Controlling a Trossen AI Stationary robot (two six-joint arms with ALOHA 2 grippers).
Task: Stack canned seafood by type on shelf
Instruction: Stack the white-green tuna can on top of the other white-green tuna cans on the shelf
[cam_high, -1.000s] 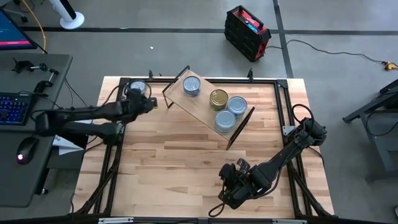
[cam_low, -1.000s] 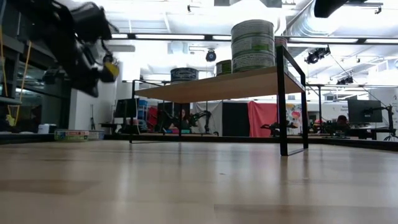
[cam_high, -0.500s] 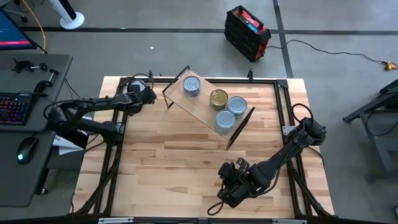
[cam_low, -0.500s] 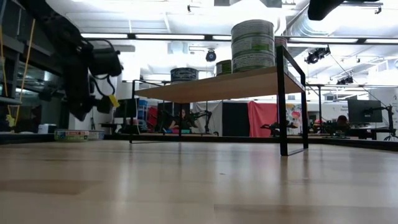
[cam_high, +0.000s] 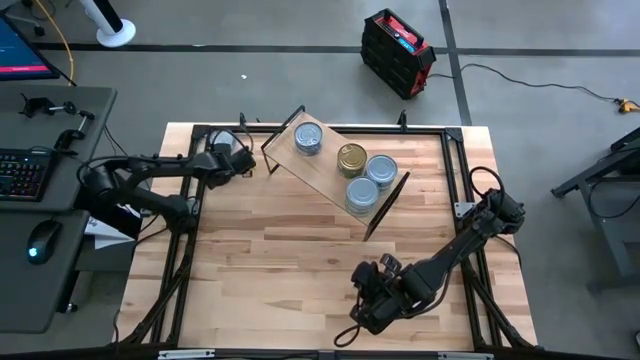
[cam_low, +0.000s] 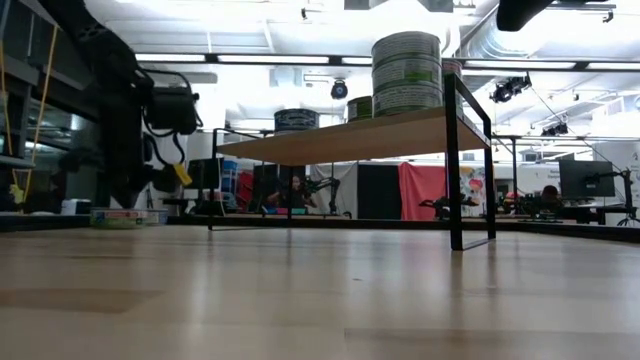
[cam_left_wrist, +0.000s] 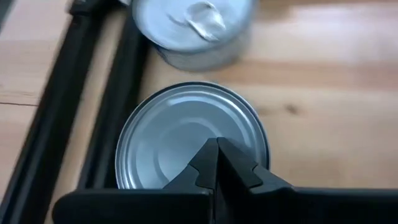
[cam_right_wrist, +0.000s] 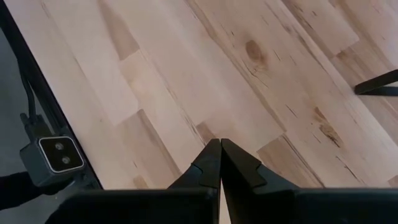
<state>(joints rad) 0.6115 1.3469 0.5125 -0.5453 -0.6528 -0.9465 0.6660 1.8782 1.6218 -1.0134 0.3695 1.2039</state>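
My left gripper (cam_high: 230, 160) hangs shut and pointing down over the table's far-left corner. In the left wrist view its fingertips (cam_left_wrist: 217, 148) stand above a plain silver tin (cam_left_wrist: 174, 137), and a second tin with a pull tab (cam_left_wrist: 193, 25) lies just beyond. The shelf (cam_high: 328, 180) stands slantwise at the far middle on black legs. It carries silver-blue tins (cam_high: 308, 138), (cam_high: 381, 168), (cam_high: 362, 195) and a gold-topped tin (cam_high: 351, 158). The low view shows one of these as a stack of two (cam_low: 406, 72). My right gripper (cam_high: 362, 305) waits shut over the near edge. My left gripper has its shut fingertips over the top face of the plain silver tin (cam_left_wrist: 205, 124), coming from above and pointing down. Whether they touch the lid I cannot tell. The tin stands flat on the table beside the black rail.
A black frame rail (cam_left_wrist: 115, 93) runs right beside the two tins at the table's edge. Bare plank table (cam_high: 280, 250) spreads between the arms. A small camera unit (cam_right_wrist: 55, 158) sits at the near edge by my right gripper. A desk with a keyboard stands left of the table.
My left gripper has come down from high above the far-left corner and tipped from slanting forward to pointing down over the tins there. The tin top that showed beside it in the high view is now only partly covered by the gripper.
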